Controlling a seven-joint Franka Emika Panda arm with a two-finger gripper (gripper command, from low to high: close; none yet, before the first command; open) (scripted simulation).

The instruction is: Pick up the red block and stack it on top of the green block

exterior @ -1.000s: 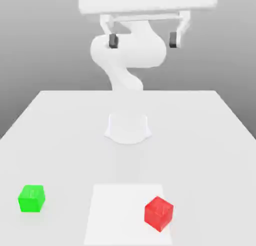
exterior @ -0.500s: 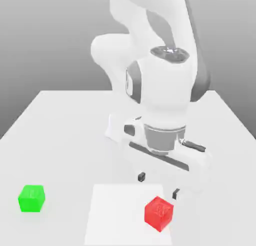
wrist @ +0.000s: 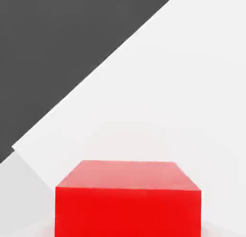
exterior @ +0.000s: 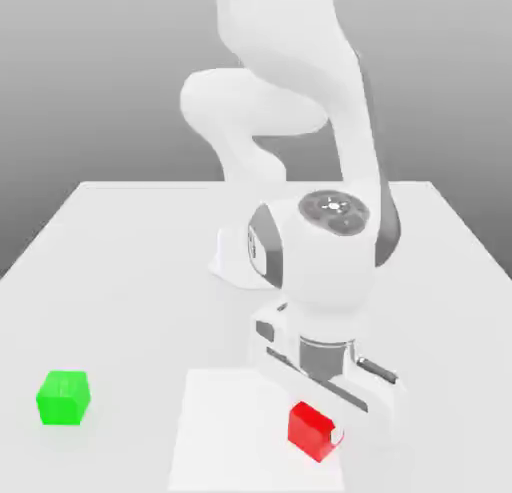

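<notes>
one grasp step in hand: the hand (exterior: 322,429) is pinching the red block (exterior: 309,429) on the worktop (exterior: 120,281). next move calls for lifting it, then carrying it across to the green block (exterior: 64,397), well apart

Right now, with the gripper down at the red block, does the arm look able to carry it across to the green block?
Probably yes. The gripper is shut on the red block, and the table between it and the green block looks bare.
</notes>
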